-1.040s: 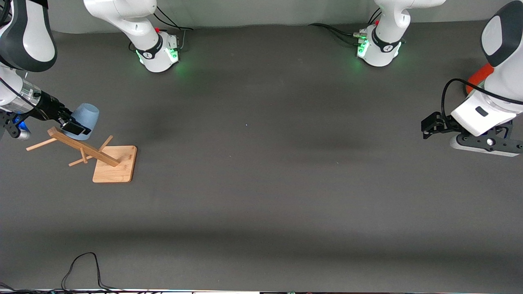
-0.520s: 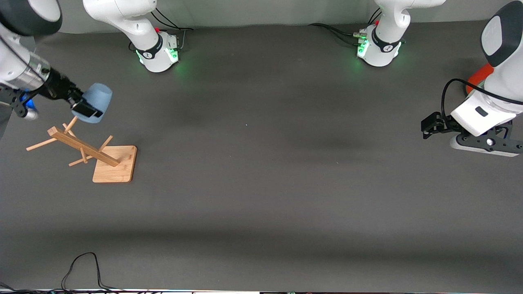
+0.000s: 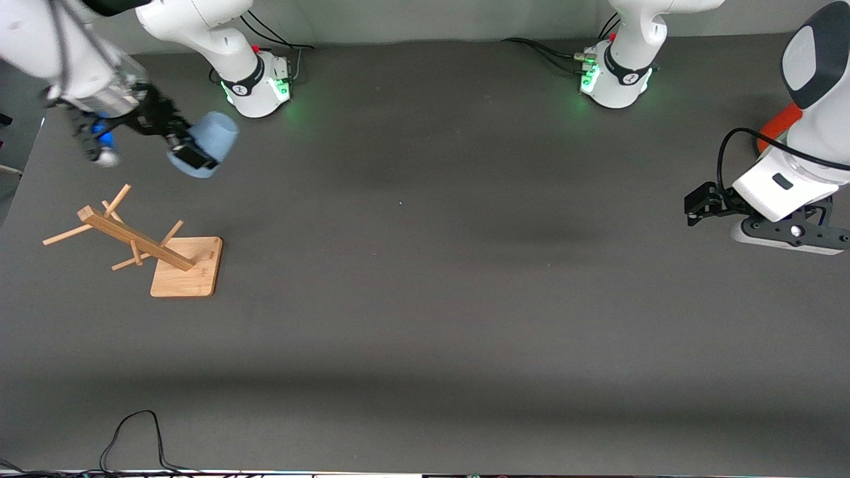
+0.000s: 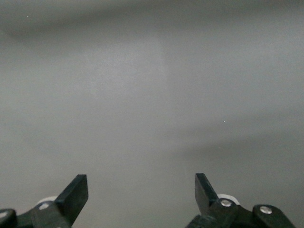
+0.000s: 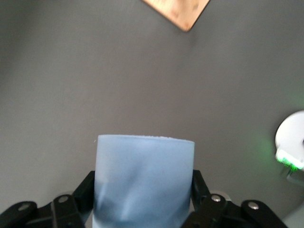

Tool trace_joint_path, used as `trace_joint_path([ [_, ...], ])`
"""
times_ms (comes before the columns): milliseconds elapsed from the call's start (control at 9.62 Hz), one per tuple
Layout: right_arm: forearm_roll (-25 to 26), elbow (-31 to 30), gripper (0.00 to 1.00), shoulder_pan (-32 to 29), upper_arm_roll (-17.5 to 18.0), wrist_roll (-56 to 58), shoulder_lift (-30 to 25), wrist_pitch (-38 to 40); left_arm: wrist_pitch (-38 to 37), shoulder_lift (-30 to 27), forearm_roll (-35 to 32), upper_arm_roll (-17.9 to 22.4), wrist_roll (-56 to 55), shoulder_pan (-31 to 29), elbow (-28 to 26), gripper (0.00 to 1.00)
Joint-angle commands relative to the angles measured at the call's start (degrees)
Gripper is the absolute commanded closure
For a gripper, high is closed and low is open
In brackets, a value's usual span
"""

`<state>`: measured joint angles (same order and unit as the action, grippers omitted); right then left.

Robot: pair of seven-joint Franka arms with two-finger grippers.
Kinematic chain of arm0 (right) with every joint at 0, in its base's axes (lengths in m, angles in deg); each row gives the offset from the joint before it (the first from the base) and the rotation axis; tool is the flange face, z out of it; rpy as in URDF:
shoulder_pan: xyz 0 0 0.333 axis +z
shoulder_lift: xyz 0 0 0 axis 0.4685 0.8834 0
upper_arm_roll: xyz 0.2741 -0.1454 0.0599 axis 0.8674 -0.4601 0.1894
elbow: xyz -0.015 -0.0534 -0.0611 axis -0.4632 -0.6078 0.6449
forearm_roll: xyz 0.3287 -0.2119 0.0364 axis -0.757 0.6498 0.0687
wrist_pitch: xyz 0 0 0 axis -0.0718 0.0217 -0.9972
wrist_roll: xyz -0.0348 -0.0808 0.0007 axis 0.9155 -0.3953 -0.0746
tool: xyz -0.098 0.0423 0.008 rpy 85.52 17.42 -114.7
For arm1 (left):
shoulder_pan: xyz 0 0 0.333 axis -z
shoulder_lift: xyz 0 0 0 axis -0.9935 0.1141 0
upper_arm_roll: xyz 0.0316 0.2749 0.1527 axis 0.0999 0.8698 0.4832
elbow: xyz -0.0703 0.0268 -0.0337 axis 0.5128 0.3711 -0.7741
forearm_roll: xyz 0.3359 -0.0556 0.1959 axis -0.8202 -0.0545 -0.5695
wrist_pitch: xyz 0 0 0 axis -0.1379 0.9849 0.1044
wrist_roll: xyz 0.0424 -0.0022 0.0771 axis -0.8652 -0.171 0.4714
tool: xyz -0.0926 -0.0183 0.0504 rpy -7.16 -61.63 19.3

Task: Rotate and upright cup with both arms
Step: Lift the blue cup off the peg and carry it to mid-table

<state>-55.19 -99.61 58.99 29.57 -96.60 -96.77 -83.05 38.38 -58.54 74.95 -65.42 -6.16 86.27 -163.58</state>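
The light-blue cup point(image 3: 207, 147) is up in the air, tilted on its side, over the table beside the right arm's base. My right gripper point(image 3: 191, 158) is shut on it, one finger on each side. In the right wrist view the cup point(image 5: 145, 173) fills the space between the black fingers point(image 5: 88, 187) of the right gripper point(image 5: 143, 187). My left gripper point(image 3: 790, 234) waits at the left arm's end of the table; in the left wrist view it point(image 4: 141, 190) is open, empty and over bare table.
A wooden peg rack point(image 3: 129, 236) on a square wooden base point(image 3: 189, 269) stands nearer the front camera than the held cup; its base corner shows in the right wrist view point(image 5: 179, 12). An orange-red cylinder point(image 3: 777, 123) stands by the left arm. A black cable point(image 3: 133, 435) lies at the front edge.
My right gripper has lifted the cup off the rack's peg and carried it away from the rack toward the right arm's base. The left arm has not moved.
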Motion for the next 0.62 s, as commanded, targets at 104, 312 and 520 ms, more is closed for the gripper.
trace_joint_path([
  [104,-0.4,17.2,0.53,15.5,-0.5,-26.1,20.5,-2.7,-1.4,0.5,0.1,0.1,0.9,0.0,1.5,0.00],
  [312,-0.5,29.8,0.53,21.2,-0.5,-39.1,34.2,-2.8,-1.4,0.5,0.1,0.1,0.9,0.0,1.5,0.00],
  [520,-0.4,40.6,0.53,25.4,-0.5,-49.7,46.5,-2.8,-1.4,0.5,0.1,0.2,0.9,0.0,1.5,0.00],
])
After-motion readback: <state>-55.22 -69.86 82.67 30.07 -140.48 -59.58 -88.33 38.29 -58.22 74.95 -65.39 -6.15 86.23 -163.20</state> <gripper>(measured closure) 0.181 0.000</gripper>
